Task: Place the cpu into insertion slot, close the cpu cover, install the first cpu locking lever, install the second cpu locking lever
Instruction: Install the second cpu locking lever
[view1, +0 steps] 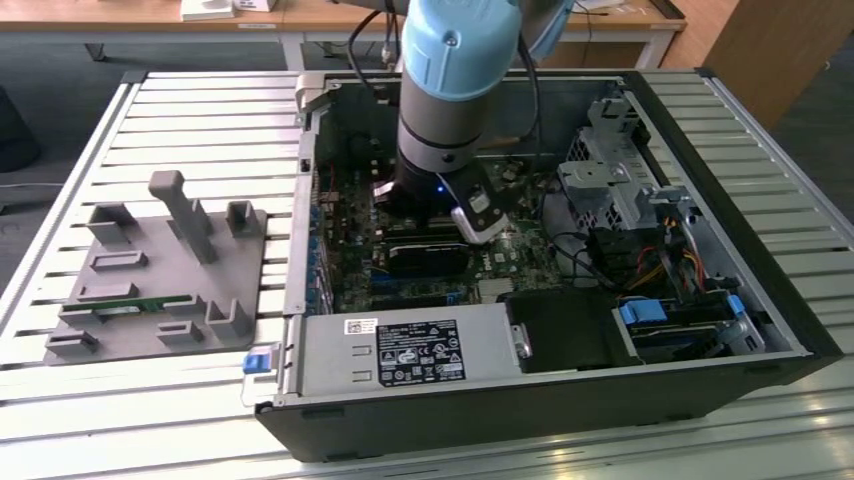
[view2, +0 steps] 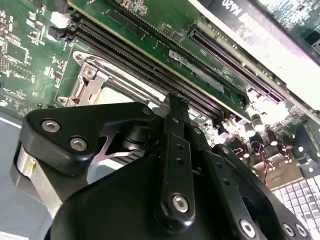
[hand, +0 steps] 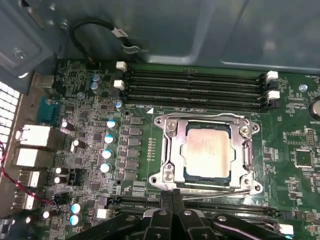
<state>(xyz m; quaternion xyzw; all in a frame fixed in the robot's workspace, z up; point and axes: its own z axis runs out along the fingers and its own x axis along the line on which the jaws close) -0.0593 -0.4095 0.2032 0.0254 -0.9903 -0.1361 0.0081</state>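
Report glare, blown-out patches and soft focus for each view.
Second wrist view: a white band past the card slots is blown out; the near black gripper looks soft. First wrist view: even light, with the cpu top pale and sheeny. Exterior view: daylight streaks on the slatted table.

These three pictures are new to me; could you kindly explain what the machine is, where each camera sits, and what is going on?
The blue and grey column is a robot arm reaching down into an open computer case, which lies on a slatted table. The exterior view looks on from outside; a grey holder block sits on that view's left. The two wrist views come from cameras riding on the arm. The first wrist view looks down on the green motherboard: the cpu already lies in the insertion slot, with the cpu cover framing it. The black gripper hangs at the socket's edge, beside a thin metal lever.
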